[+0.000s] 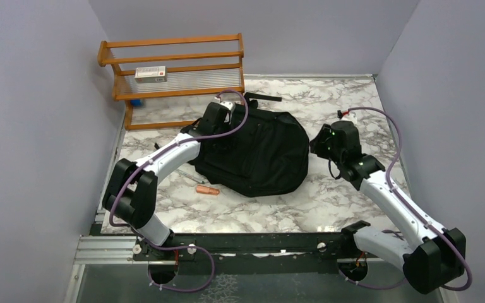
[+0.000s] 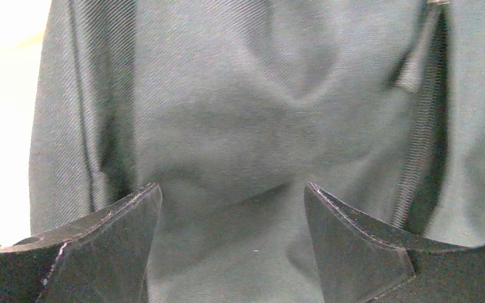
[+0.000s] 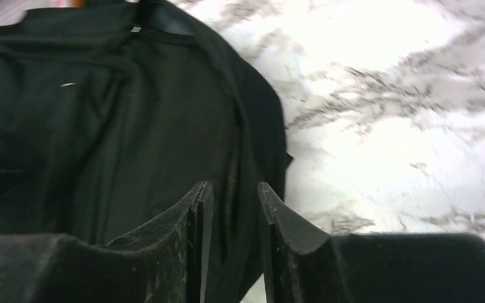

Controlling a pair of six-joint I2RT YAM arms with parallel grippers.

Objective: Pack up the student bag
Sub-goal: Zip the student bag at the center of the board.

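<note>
Student bag: the student bag (image 1: 259,154) lies flat on the marble desk (image 1: 353,101), at the middle of the top view and slightly left of centre. It is black, rounded and slumped.
Strap: a black strap (image 1: 262,96) sticks out from the bag's upper edge towards the back wall.
Left arm: comes in from the lower left of the top view, with its wrist over the bag's upper-left part.
Left pincer: the left pincer (image 2: 232,189) stands wide open and holds nothing. Its wrist view is filled with the bag's fabric, close beyond the fingertips. Whether the tips touch the cloth cannot be told.
Zip: a zip (image 2: 420,151) runs down the right of the left wrist view, beside a fold in the fabric.
Right arm: comes in from the lower right of the top view, with its wrist just beside the bag's right edge.
Right pincer: the right pincer (image 3: 232,189) is only narrowly parted, and nothing is seen clamped between the fingers. The bag's dark edge shows through the gap. The bag fills the left of that wrist view and bare marble the right.
Wooden rack: a wooden rack (image 1: 170,63) stands in the upper left of the top view, against the back wall.
Small box: a small box (image 1: 150,74) lies on the rack's middle shelf.
Orange item: a small orange item (image 1: 207,189) lies on the desk just off the bag's lower-left edge. Its kind is too small to tell.
</note>
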